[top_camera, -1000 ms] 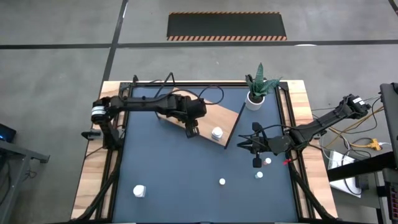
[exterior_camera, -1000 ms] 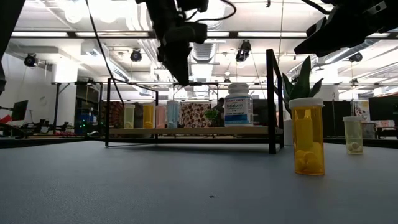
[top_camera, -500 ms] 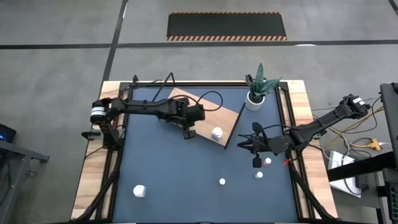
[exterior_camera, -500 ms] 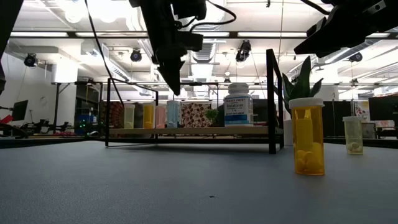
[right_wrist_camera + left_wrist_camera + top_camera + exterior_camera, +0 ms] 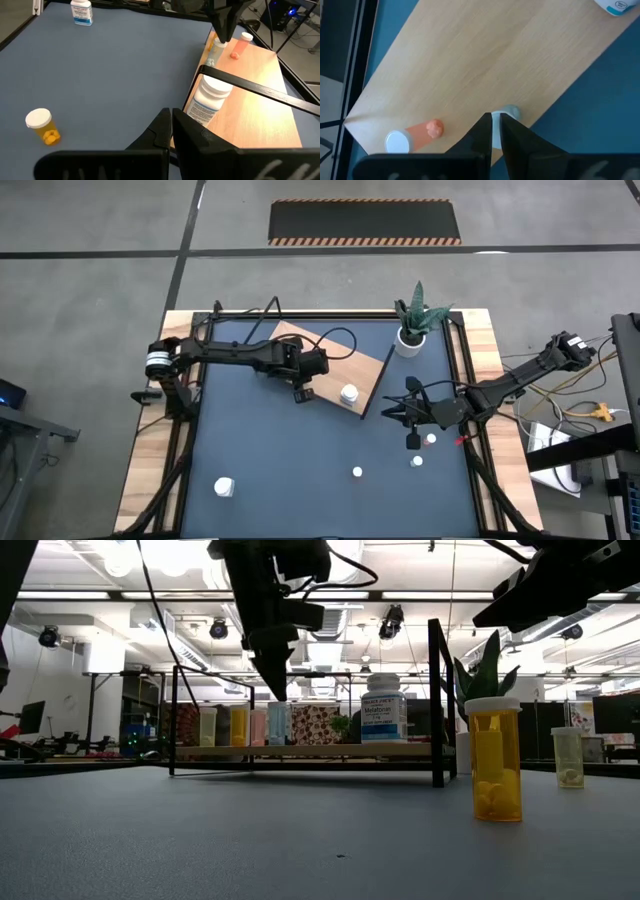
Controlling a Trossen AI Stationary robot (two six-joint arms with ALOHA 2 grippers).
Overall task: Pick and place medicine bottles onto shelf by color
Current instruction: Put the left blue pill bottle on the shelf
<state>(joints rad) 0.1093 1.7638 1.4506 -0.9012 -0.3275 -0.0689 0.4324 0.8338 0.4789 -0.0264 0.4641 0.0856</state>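
The left gripper [image 5: 303, 392] hangs above the near edge of the shelf [image 5: 365, 365], its two dark fingers drawn together with only a thin slit between them and nothing held. In the left wrist view the fingertips [image 5: 492, 131] point down at a small pale bottle [image 5: 509, 111] standing at the board's edge. Close by on the board stands a pink bottle [image 5: 415, 137] with a round white cap. From the low view, the gripper [image 5: 272, 680] tapers to a point over a row of small translucent bottles [image 5: 240, 726], whitish, yellow, pink and bluish, lined up along the shelf.

The shelf is a flat light-brown wooden board with visible grain, framed in thin black metal rods, set at an angle on the dark blue table [image 5: 280, 470]. Towards its right end stands a bigger white bottle [image 5: 348, 393], a smooth cylinder with a printed label and a ribbed white cap.

The right gripper [image 5: 411, 438] hovers over the table's right side, well apart from the shelf, fingers together and empty. Just beside it are two small bottles [image 5: 430, 439]; a third small bottle [image 5: 357, 472] stands farther left. In the low view one is a clear orange bottle [image 5: 495, 758] with pills and a white cap, another a yellowish bottle [image 5: 567, 756]. Another white bottle [image 5: 223, 486] sits at the near left. A green plant in a white pot [image 5: 410, 340] stands at the far right.
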